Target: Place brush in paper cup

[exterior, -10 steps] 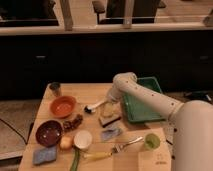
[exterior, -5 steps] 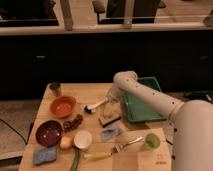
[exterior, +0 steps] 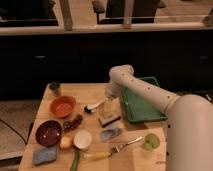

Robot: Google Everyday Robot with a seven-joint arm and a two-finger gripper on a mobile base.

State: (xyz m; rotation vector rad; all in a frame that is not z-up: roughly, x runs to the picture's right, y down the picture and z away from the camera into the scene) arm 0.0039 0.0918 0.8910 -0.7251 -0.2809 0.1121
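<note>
The brush (exterior: pixel 95 106) lies on the wooden table (exterior: pixel 135 155), its dark round head pointing left toward the orange bowl and its white handle running right toward my gripper. My gripper (exterior: pixel 109 103) hangs down from the white arm (exterior: pixel 150 92) at the handle's right end. I cannot tell whether it touches the handle. The paper cup (exterior: pixel 82 140), white and round, stands upright in front of the brush, nearer the table's front edge and apart from the gripper.
An orange bowl (exterior: pixel 63 106), dark red bowl (exterior: pixel 48 132), grapes (exterior: pixel 74 122), blue sponge (exterior: pixel 44 155) and small tin (exterior: pixel 55 88) are on the left. A beige block (exterior: pixel 110 118) sits under the gripper. A green tray (exterior: pixel 140 102), yellow-handled fork (exterior: pixel 112 150) and green cup (exterior: pixel 151 141) are on the right.
</note>
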